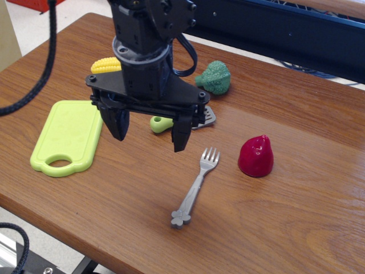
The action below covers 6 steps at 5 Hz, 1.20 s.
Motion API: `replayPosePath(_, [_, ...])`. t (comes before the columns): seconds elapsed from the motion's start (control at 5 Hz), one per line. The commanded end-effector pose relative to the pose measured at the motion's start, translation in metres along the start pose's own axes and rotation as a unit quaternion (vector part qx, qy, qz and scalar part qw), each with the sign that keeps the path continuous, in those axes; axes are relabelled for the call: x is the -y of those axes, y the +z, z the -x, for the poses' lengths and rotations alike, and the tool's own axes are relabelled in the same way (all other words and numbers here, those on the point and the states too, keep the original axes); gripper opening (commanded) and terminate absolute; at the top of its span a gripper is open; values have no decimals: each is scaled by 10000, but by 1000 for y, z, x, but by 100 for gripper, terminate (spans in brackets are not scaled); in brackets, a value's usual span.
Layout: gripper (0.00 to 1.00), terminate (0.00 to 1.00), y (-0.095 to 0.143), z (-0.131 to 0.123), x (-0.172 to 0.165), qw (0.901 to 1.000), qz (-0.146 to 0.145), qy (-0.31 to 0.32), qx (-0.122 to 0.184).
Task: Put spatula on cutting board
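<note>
**Over the table centre: fingers spread, nothing held**

observation.image view, only one you have:

- On the wooden table (296, 217) you see the gripper (149, 132) hanging from the black arm, pointing down, near the middle of the surface. Its two dark fingers (117, 123) are spread wide apart with empty air between them; neither one pinches anything.
- Spatula (162, 123): you find it lying flat on the table behind the gripper, mostly hidden by it. The lime-green handle end shows between the fingers, and a corner of the grey slotted head peeks out at the right of the gripper body. Whether a finger touches it, you cannot tell from this angle.
- Cutting board (71, 128): lime-green, flat on the table at the left, oval handle hole toward the near edge. Nothing lies on it. The spatula is apart from it, to its right.
- Grey fork (197, 185): in front of the gripper and to its right, tines pointing away from you.
- Red pear-shaped toy (256, 156): right of the fork, upright.
- Green broccoli toy (215, 77): behind the spatula head.
- Yellow corn (106, 65): behind the board, partly covered by the arm
</note>
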<state>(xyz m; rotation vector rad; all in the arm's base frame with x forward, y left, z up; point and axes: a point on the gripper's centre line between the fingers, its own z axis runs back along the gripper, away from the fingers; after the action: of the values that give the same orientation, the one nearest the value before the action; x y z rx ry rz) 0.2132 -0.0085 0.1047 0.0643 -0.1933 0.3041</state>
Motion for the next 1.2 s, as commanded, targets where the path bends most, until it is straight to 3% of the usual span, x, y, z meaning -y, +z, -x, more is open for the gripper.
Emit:
replayPosePath(0.0, [100,0,0,0,0,10000,0,0,0])
replayPosePath(0.2, [100,0,-14,-25,-22,9946,-28,-987,305])
replayPosePath(0.4, [100,0,-28,-44,-30,9722,-122,-2246,652])
replayPosePath(0.6, [100,0,-41,-57,-44,9364,1,-3503,211])
replayPosePath(0.8, [100,0,-52,-70,-45,9077,40,-4192,-161])
replayPosePath(1.0, [100,0,-63,-79,-40,9064,-64,-4214,-301])
